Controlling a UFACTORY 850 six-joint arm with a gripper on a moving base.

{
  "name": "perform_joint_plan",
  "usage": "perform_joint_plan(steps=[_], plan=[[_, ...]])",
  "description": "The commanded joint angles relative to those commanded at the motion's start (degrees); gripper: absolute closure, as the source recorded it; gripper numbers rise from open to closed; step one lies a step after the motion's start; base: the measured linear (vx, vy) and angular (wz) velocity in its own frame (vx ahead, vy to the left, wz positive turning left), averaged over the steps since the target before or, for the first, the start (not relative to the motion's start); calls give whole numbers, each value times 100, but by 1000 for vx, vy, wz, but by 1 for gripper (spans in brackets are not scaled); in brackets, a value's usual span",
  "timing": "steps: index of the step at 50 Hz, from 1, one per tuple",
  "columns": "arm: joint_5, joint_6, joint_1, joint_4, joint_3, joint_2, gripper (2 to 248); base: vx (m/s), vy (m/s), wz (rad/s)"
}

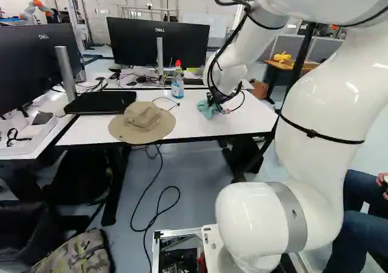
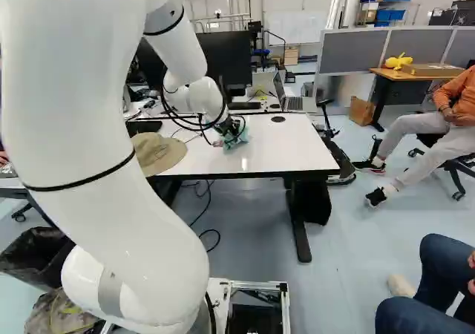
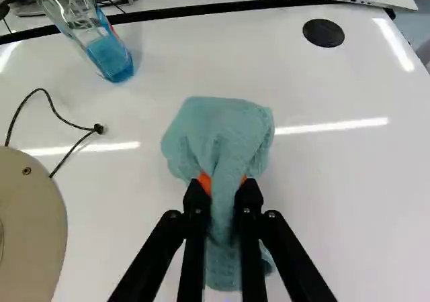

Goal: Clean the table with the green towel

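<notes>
My gripper [image 1: 217, 103] is low over the white table [image 1: 200, 127], to the right of the hat in the left base view. In the wrist view the gripper [image 3: 224, 188] is shut on the green towel [image 3: 218, 127], which is bunched between both orange pads. The towel's folds spread out ahead of the fingers and beneath them, on the tabletop. The fingers hide part of the towel's middle. In the right base view the towel [image 2: 237, 136] shows beside the fingertips.
A tan hat [image 1: 143, 122] with a cord lies on the table. Behind it stand a spray bottle [image 1: 177, 84] with blue liquid, a black laptop-like slab [image 1: 100, 102] and monitors [image 1: 159, 42]. A laptop [image 2: 291, 100] sits on the far desk. Another robot [image 1: 35, 10] stands far off.
</notes>
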Motion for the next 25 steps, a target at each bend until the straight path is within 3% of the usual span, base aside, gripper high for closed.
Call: perform_joint_plan(steps=[25], plan=[[172, 0, 34, 0, 25, -133, 199, 0, 0, 0]])
